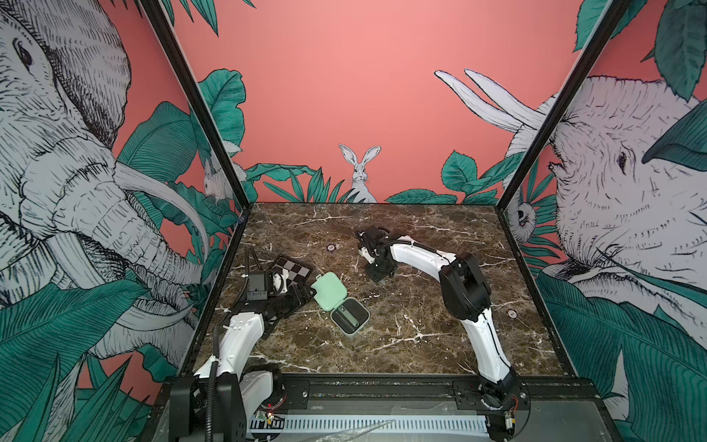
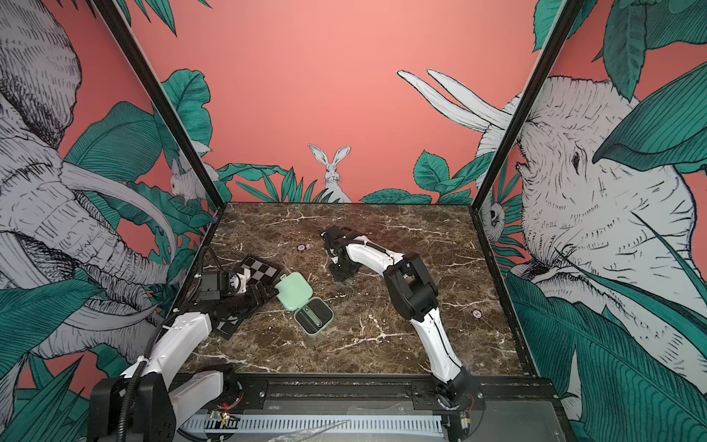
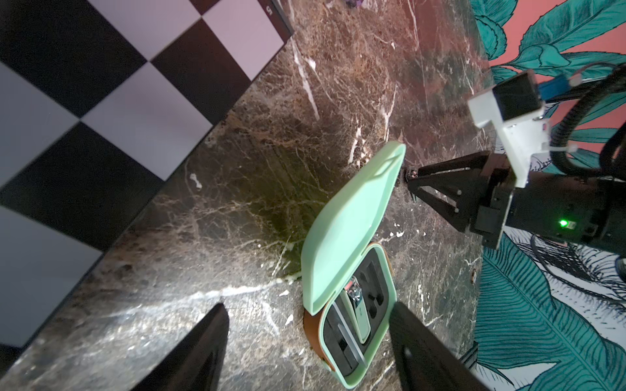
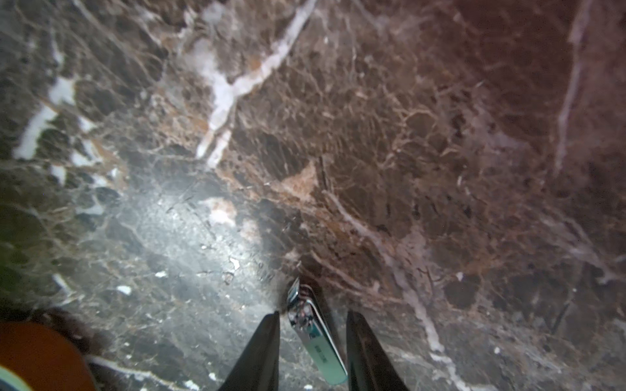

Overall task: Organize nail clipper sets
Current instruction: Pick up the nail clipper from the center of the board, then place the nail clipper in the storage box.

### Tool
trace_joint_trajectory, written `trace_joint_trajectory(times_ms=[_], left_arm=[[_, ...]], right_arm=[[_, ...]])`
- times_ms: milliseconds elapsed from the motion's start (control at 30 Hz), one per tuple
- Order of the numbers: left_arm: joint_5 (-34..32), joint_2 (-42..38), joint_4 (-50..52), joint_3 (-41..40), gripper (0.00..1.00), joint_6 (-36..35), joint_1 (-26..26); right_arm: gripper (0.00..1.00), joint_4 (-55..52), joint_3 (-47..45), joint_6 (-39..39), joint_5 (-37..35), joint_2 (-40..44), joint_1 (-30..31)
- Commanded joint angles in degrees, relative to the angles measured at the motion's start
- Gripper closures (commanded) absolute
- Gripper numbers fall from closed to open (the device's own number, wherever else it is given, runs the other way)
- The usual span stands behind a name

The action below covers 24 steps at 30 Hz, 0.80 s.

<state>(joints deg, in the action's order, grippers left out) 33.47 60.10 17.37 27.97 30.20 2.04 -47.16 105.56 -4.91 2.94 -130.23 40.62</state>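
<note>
In both top views the mint-green case [image 1: 350, 317] sits on the table [image 1: 421, 344] a little left of the middle of the frame. It is open, and its lid [image 1: 329, 289] stands raised and tilted toward the upper left. In the left wrist view its dark insert holds a mint-handled clipper [image 3: 359, 318] and a thin metal tool [image 3: 350, 342] side by side.

The left pincer [image 3: 308, 304] lies low at the left of the frame, just beside the lid's outer corner. Its fingers are spread wide and grip nothing. Under that arm the checkered board [image 1: 292, 266] runs to the table's left edge, its nearest corner close to the lid.

The right pincer [image 1: 378, 276] points down at the table just right of centre, near the lid but apart from it. In the right wrist view a loose nail clipper [image 4: 315, 335] lies between its fingers [image 4: 261, 355]. They are parted, with a sliver of marble showing between one finger and the clipper. On the other side the gap is too tight to tell whether they touch.

Broad bare marble fills the lower middle and right of the frame, between the case and the right arm. The case's base is well clear of the front edge. One small round mark [image 1: 331, 247] lies on the back strip, another [image 1: 511, 314] near the right edge.
</note>
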Motion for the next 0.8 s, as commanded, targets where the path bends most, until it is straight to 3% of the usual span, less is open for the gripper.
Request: trace_joint_trajectory(times_ms=[0,333,600,767], left_arm=[[0.4,-0.1,-0.6,-0.5,0.23,-0.1,0.2],[0.2,0.0,-0.4,-0.4,0.23,-0.1,0.3],[-0.1,-0.4,-0.1,-0.4,0.23,-0.3,0.3],[0.0,-0.5,-0.1,-0.6,0.23,-0.4,0.2]], right_arm=[[0.65,-1.6,1.8,0.2,-0.9,-1.4,0.3],[0.91,-1.7,0.9,-1.0,-0.6,1.5,1.5],[0.92,-1.7,-5.0,-4.3,-3.1,11.2,10.2],[0.92,-0.6,-7.0,-7.5,-1.5,11.9,15.3]])
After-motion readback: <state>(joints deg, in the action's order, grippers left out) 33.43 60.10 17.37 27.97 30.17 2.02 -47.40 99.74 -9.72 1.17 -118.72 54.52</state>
